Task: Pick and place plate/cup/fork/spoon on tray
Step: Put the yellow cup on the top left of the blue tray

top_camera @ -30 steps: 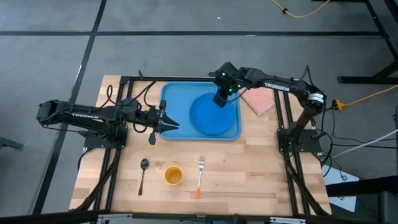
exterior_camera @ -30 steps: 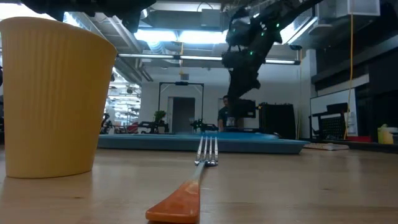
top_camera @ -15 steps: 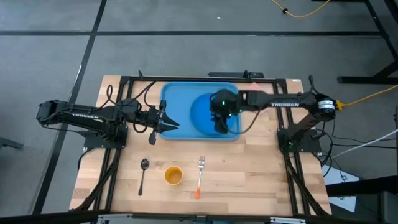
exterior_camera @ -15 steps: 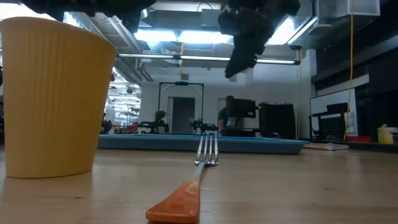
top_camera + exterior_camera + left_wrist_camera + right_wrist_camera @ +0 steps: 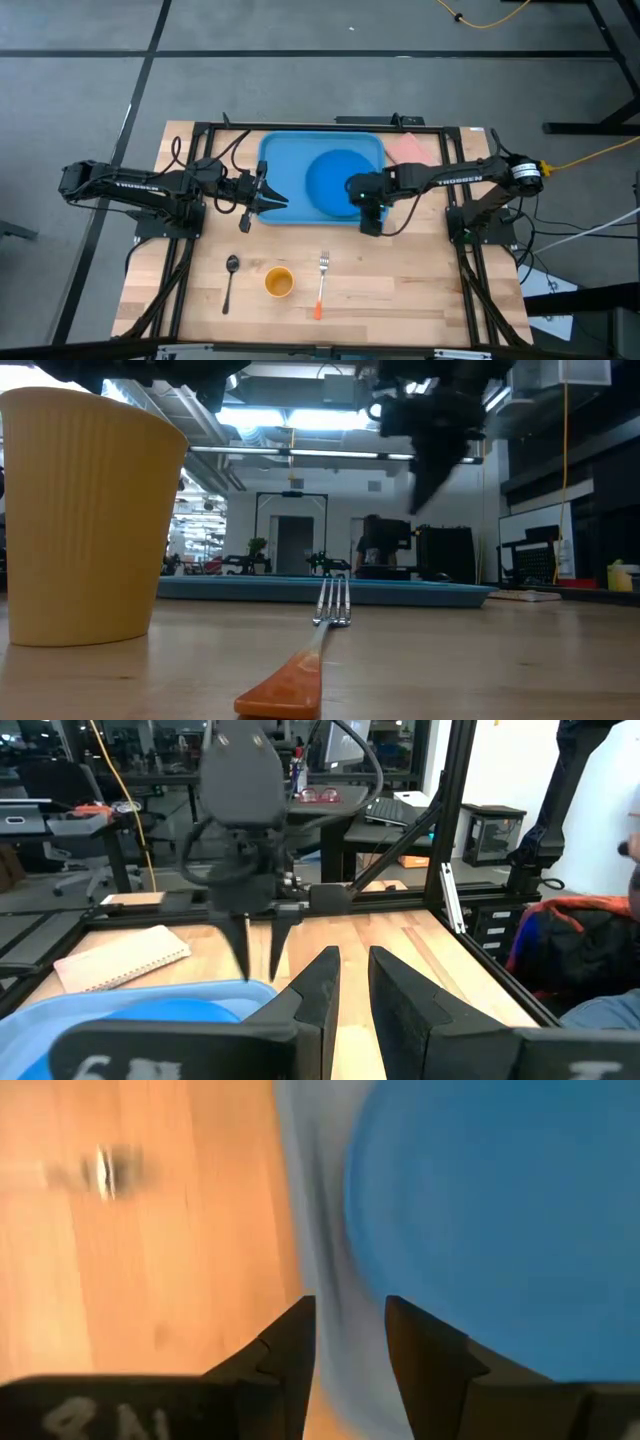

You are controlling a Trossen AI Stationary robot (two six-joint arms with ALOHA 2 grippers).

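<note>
The round blue plate (image 5: pixel 335 182) lies flat in the light-blue tray (image 5: pixel 285 160), in its right half. My right gripper (image 5: pixel 370 222) hangs open and empty above the tray's near right corner; it also shows in the low view (image 5: pixel 425 490) and the left wrist view (image 5: pixel 258 948). My left gripper (image 5: pixel 278 202) waits at the tray's near left corner, its fingers a narrow gap apart, empty. The yellow-orange cup (image 5: pixel 279 282), the fork (image 5: pixel 321 285) with an orange-red handle and the dark spoon (image 5: pixel 230 278) rest on the wooden table near its front edge.
A pink pad (image 5: pixel 412 150) lies right of the tray at the back. Black frame rails (image 5: pixel 455 190) run along both sides of the table. Bare wood lies between the tray and the row of spoon, cup and fork.
My right gripper has gone from above the plate's far right side toward the table's near edge, across the plate, to above the tray's near right corner. In the low view it still hangs clear of the tray. The plate has stayed in the tray.
</note>
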